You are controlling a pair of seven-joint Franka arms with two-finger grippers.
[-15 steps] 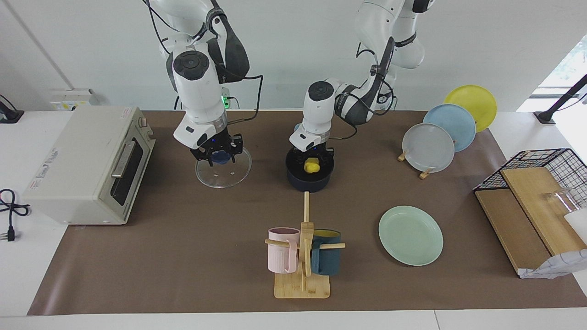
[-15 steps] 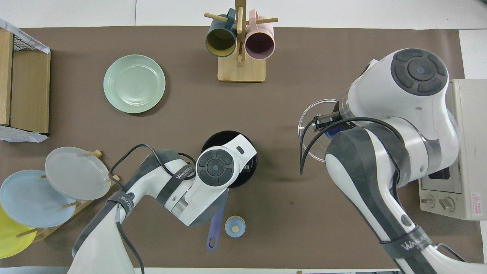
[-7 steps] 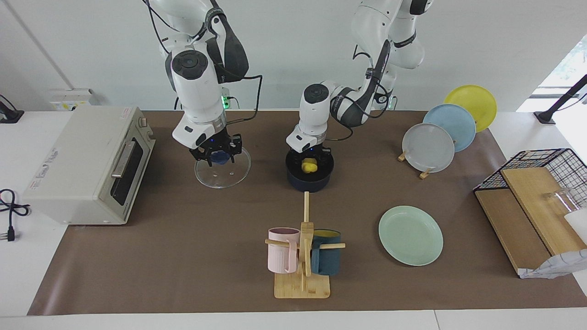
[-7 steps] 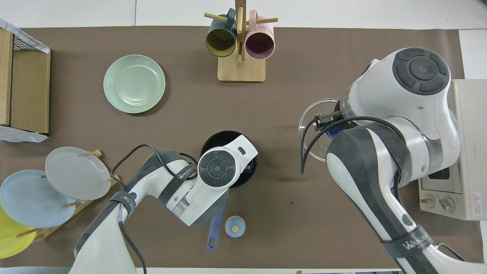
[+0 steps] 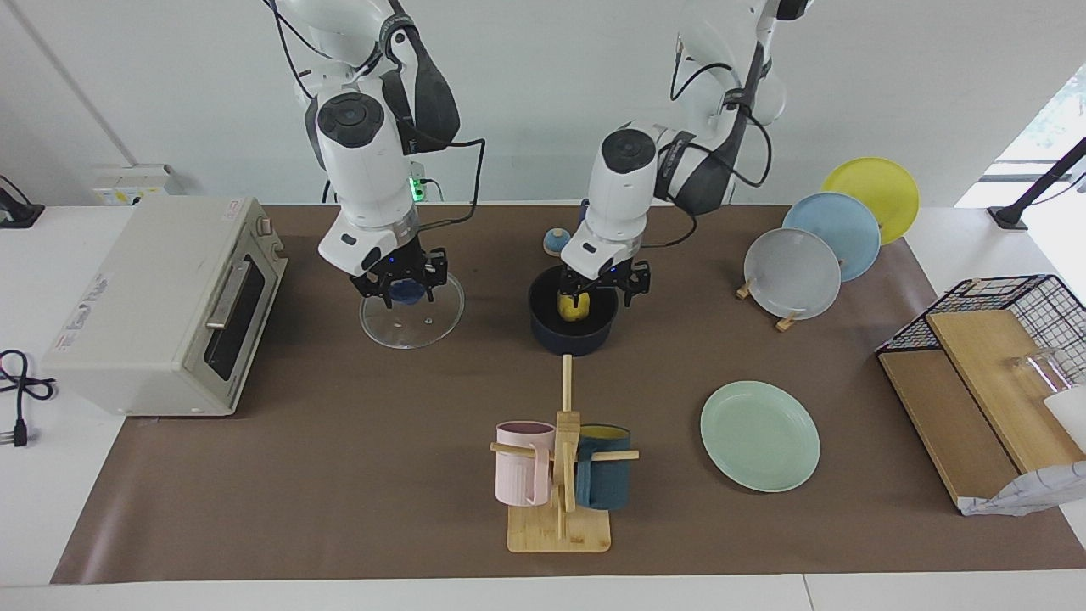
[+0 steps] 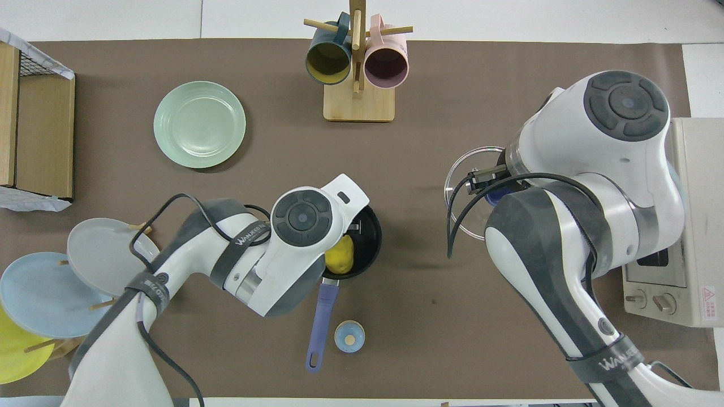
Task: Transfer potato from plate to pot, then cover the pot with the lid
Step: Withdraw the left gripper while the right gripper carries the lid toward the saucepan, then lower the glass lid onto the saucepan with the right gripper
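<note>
Left gripper point(image 5: 604, 287): just opened and lifted; potato point(image 5: 574, 306) dropped in saucepan point(image 5: 570, 338).
Right gripper point(image 5: 402, 286): apparently clamped on glass lid point(image 5: 413, 318) knob; covering comes next.

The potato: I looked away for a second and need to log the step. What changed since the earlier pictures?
The left pincer opened, let go of the potato, which now rests in the pot, and rose, shifting toward the left arm's end of the table. The right pincer stayed shut on the lid by its blue knob. The plate stayed empty and unmoved.
</note>
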